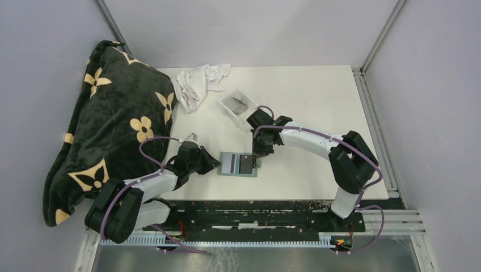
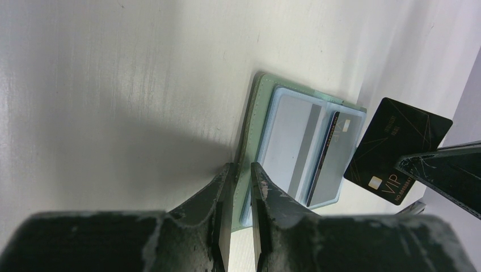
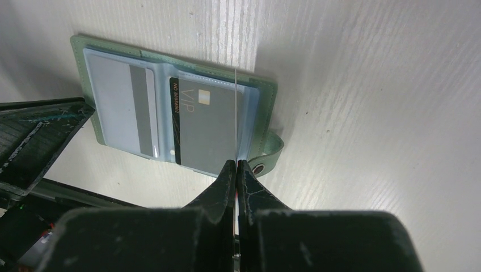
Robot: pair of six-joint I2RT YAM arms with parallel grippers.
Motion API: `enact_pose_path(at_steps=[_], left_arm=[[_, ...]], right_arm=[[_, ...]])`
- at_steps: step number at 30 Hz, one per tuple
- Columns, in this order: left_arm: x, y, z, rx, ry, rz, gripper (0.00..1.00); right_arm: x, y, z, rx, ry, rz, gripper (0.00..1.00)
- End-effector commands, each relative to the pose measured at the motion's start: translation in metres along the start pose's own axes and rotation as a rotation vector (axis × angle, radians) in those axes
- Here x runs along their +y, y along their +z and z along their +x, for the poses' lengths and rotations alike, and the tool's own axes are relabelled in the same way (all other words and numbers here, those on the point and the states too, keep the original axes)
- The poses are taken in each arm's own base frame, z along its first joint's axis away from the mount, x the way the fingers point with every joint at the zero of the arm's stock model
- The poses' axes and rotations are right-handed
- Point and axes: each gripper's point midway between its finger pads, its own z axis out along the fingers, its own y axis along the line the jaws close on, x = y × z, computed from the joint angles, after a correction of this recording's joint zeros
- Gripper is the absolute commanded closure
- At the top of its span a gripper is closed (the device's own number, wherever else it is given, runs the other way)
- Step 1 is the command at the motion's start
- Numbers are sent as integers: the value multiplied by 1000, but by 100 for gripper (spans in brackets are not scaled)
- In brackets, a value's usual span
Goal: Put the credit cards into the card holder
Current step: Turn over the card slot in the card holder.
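Note:
The card holder lies open on the table, green outside, light blue slots inside. A silvery card with a grey stripe sits in its left slot and a dark VIP card in its right slot. My left gripper is partly open at the holder's green cover edge and shows in the top view. My right gripper is shut on a black VIP credit card, held on edge just above the holder's right side, near the snap tab.
A clear plastic tray with more cards stands behind the holder. A white cloth lies at the back. A big dark flowered blanket covers the table's left side. My right arm reaches in from the right.

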Motion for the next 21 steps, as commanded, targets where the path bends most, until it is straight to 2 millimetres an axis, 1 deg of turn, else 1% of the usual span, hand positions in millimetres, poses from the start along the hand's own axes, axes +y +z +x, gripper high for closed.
enact_pose_path(at_steps=[1, 10, 21], left_arm=[[19, 0, 15, 47, 3, -65, 75], [19, 0, 15, 50, 7, -65, 75], [19, 0, 15, 54, 7, -67, 76]], right_arm=[[7, -4, -11, -42, -6, -5, 99], [7, -10, -15, -56, -13, 1, 99], [6, -2, -9, -31, -11, 2, 99]])
